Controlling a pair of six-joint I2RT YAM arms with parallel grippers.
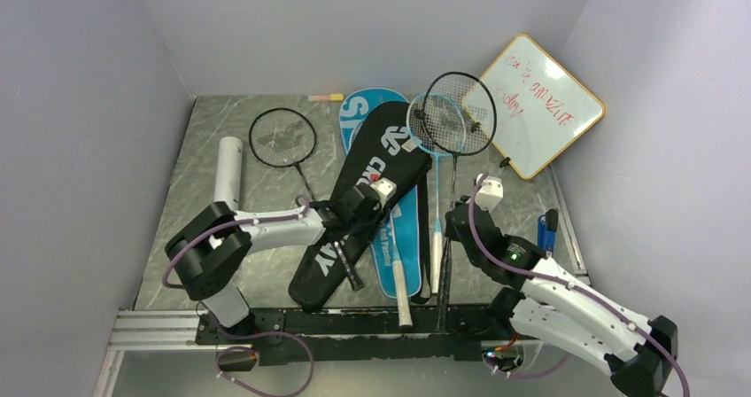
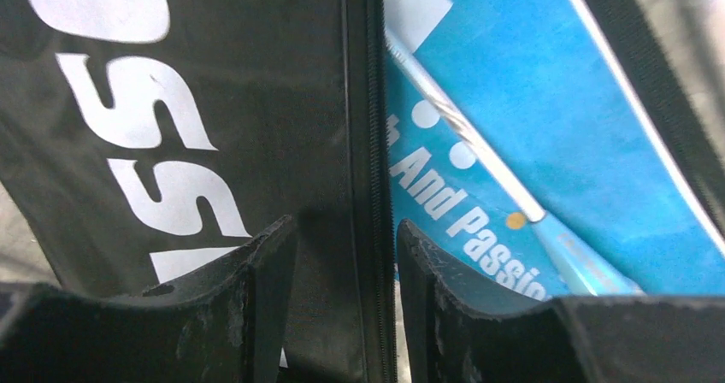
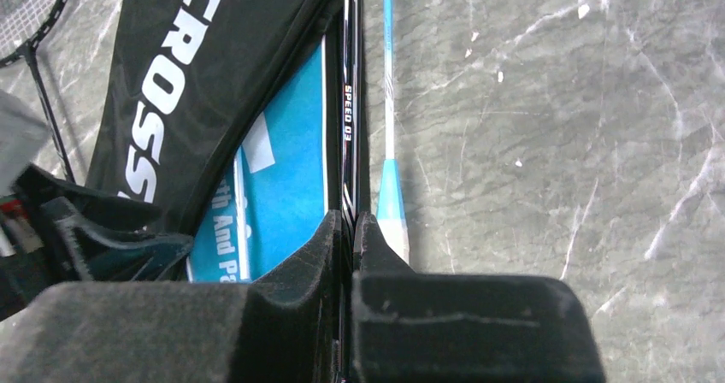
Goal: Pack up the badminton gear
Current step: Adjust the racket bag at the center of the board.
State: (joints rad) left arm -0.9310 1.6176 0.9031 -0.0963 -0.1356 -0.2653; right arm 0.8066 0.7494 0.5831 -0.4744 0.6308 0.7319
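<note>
left gripper [image 2: 346, 255]: narrow gap astride zip edge of black cover [image 2: 214, 101], unpinched | right gripper [image 3: 348, 225]: clamped on black racket [image 3: 348, 109] shaft just beside that cover | risk: your thin-shaft grip twists, or you drag the light-blue racket [image 3: 391, 197] lying alongside.

The right claw [image 3: 351, 225] is pinched tight on the thin shaft of a black racket [image 3: 348, 101] lettered "SPEED 03". Just right of it, the light-blue racket [image 3: 390, 186] lies on the grey marbled worktop [image 3: 547, 126]. To the left, the black "CROSS" cover [image 3: 197, 84] overlaps the blue cover [image 3: 286, 161]. Another racket head [image 3: 30, 7] shows at the upper left corner.
</note>
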